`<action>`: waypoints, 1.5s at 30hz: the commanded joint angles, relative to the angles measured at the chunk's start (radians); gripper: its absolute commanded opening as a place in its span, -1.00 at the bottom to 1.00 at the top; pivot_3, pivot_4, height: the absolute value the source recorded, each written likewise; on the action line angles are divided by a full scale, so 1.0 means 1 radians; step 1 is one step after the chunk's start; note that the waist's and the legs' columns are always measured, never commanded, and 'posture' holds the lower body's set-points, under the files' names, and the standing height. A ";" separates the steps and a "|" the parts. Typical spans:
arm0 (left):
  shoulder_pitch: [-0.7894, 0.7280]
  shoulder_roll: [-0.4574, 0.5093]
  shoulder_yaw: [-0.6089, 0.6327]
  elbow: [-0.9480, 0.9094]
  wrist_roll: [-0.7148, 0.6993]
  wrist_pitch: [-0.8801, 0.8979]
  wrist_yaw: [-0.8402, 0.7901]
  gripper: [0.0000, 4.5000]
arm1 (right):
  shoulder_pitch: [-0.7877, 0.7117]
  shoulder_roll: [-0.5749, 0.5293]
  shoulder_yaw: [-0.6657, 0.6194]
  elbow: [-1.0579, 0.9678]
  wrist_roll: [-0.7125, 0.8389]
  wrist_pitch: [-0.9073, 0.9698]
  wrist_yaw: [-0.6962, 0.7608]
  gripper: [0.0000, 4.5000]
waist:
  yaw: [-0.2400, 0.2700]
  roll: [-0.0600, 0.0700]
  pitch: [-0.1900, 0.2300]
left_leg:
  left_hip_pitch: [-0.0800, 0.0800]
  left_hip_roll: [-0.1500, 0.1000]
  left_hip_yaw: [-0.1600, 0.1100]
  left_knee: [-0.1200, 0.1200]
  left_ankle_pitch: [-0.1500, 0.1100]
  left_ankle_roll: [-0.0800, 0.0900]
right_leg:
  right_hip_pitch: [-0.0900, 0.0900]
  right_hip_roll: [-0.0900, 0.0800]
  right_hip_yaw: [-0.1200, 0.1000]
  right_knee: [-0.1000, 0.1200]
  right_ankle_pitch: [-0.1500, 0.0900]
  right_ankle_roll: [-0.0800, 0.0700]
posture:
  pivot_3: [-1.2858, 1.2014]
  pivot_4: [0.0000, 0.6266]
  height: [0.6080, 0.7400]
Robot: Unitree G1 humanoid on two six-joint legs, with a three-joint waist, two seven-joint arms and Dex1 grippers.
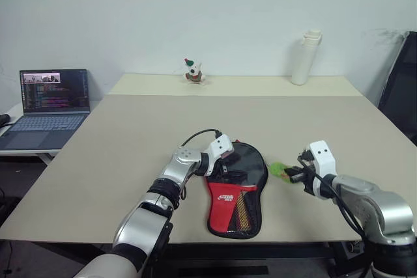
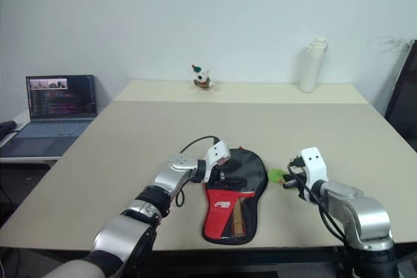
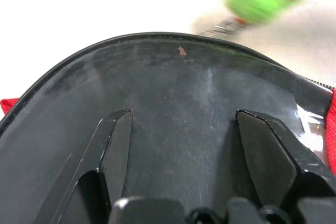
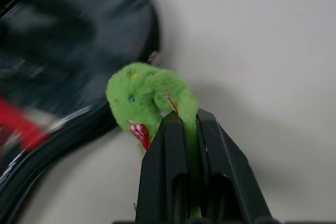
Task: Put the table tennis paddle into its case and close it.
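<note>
Nearest the head camera, the case (image 1: 236, 193) lies flat on the table (image 1: 117, 148), narrow red end toward the robot, round black end pointing to twelve o'clock. No telling whether the black round surface under the fingers is the paddle face or the case cover.

Left gripper (image 1: 225, 164) comes in from nine o'clock and hovers over the round end of the case; its two fingers (image 3: 113, 150) stand wide apart over that glossy black surface, gripping nothing.

Right gripper (image 1: 293, 174) sits at three o'clock of the case, just beside its round edge, fingers (image 4: 173, 156) pinched together on a small fuzzy green toy (image 4: 147, 95). The toy hangs between gripper and case edge, joined to the zip by a small metal chain.

At ten o'clock of the table, off on a side desk, an open laptop (image 1: 49, 105). At twelve o'clock, a little figurine (image 1: 193, 71); at one o'clock, a white bottle (image 1: 306, 56), upright.
</note>
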 commanded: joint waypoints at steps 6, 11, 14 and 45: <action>-0.006 -0.032 -0.035 0.069 0.046 -0.013 0.022 0.52 | 0.164 -0.055 -0.119 -0.298 0.183 0.231 0.070 -0.98 | 0.001 0.000 -0.001 | -0.001 0.000 -0.001 0.000 0.000 0.000 | 0.002 0.000 -0.002 -0.005 0.000 0.000 | 0.03 -0.52 1.00; -0.004 -0.040 -0.041 0.078 0.053 -0.018 0.002 0.52 | 0.217 -0.091 -0.162 -0.334 0.230 0.273 0.097 -0.98 | 0.004 0.000 -0.001 | -0.001 0.000 -0.004 -0.001 0.000 0.000 | 0.005 0.000 -0.005 -0.009 0.000 0.000 | 0.03 -0.52 1.00; -0.001 -0.038 -0.045 0.081 0.057 -0.024 -0.003 0.52 | 0.254 -0.110 -0.171 -0.365 0.273 0.289 0.123 -0.98 | 0.007 0.000 -0.001 | -0.001 0.000 -0.005 -0.001 -0.001 0.001 | 0.005 0.000 -0.005 -0.010 0.000 0.000 | 0.03 -0.52 1.00; 0.006 -0.040 -0.057 0.074 0.057 -0.019 0.014 0.52 | 0.485 -0.185 0.005 -0.454 0.575 0.114 0.198 -0.98 | 0.005 -0.002 -0.003 | 0.003 0.000 -0.006 -0.001 -0.002 0.002 | 0.010 -0.001 -0.007 -0.011 -0.001 0.002 | 0.03 -0.52 1.00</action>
